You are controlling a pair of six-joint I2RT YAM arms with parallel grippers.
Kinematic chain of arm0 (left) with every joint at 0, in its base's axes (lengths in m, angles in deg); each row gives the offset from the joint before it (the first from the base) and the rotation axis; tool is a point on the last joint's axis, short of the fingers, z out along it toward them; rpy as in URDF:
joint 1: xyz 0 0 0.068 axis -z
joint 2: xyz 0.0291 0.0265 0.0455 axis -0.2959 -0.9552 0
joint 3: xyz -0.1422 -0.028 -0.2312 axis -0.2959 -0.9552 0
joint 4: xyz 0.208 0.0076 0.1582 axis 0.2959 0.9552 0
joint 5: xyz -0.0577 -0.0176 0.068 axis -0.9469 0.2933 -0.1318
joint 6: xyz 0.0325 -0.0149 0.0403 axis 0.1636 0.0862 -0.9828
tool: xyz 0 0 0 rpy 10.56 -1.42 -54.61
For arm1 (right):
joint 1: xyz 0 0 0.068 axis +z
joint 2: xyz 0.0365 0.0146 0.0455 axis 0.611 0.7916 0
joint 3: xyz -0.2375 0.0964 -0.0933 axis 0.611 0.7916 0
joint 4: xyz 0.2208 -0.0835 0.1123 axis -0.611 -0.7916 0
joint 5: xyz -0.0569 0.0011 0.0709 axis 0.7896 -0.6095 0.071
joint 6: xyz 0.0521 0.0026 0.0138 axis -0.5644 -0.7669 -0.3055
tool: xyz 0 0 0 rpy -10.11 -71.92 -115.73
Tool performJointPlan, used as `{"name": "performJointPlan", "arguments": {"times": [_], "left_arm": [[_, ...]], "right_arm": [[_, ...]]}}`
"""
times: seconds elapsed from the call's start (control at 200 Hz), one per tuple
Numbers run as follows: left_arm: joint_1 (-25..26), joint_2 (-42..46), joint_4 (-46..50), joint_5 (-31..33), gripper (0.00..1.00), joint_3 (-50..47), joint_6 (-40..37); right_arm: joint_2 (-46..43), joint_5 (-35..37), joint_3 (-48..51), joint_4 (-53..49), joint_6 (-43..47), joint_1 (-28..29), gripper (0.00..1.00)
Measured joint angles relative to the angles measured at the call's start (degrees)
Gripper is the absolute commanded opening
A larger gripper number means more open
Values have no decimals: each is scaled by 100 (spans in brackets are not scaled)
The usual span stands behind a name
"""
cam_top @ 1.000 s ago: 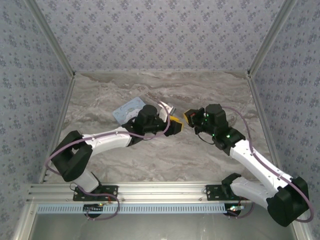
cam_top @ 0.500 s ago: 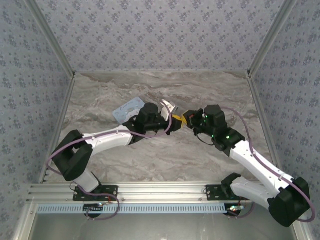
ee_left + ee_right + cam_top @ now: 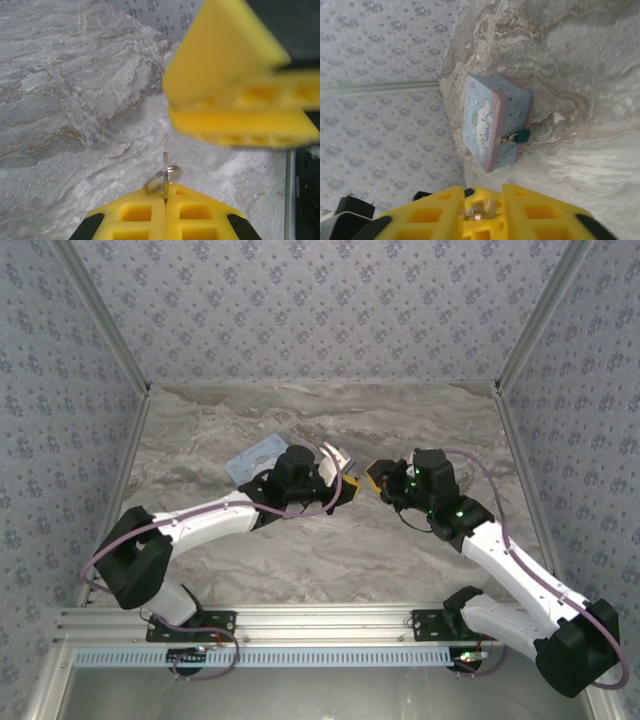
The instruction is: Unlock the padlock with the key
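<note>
1. Top view: a pale-blue tin (image 3: pixel 250 458) sits on the marble table (image 3: pixel 330 550). The left gripper (image 3: pixel 349 485) is just right of the tin, and its arm covers the tin's near right corner.
2. The right gripper (image 3: pixel 377 478) is further right of the tin. Its tips face the left gripper's tips across a small gap.
3. From above, the tin's clasp side is hidden by the left arm. The key and padlock are too small to make out there.
4. Left wrist view, close in: the left fingers are clenched flat together on the key (image 3: pixel 165 164). Its thin blade stands edge-on out of the seam between the pads, and the key ring (image 3: pixel 159 180) loops at the tips.
5. Same view: the right gripper's yellow fingers are a blur beyond the key, apart from it.
6. Right wrist view, looking back at the tin: its lid carries a white cartoon figure. The padlock (image 3: pixel 521 135), small and teal, hangs at the gold clasp on the tin's front edge, just above the table.
7. Whether its shackle is closed, cannot tell.
8. Same view: the right fingers stand apart, released. A small shiny metal bit (image 3: pixel 480 213) shows in the gap between them. Whether it touches either pad, cannot tell.
</note>
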Motion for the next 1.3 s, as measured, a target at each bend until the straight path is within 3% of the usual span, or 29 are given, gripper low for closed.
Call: {"name": "performJointPlan", "arguments": {"times": [0.27,0.415,0.68,0.969,1.299], "left_arm": [[0,282,1895,-2,0,765,-1255],[0,334,2905,42,0,1156,-2015],[0,337,4553,376,0,1971,-3263],[0,186,5772,586,0,2715,-4054],[0,-98,6411,717,0,3261,-4406]], "right_arm": [[-570,-769,-11,-518,2691,-1029,52],[-772,-1257,-44,-704,4413,-1075,59],[-774,-2426,24,-848,7187,-903,60],[-774,-2686,385,-57,8524,-374,59],[-529,-2378,682,1091,8802,238,46]]}}
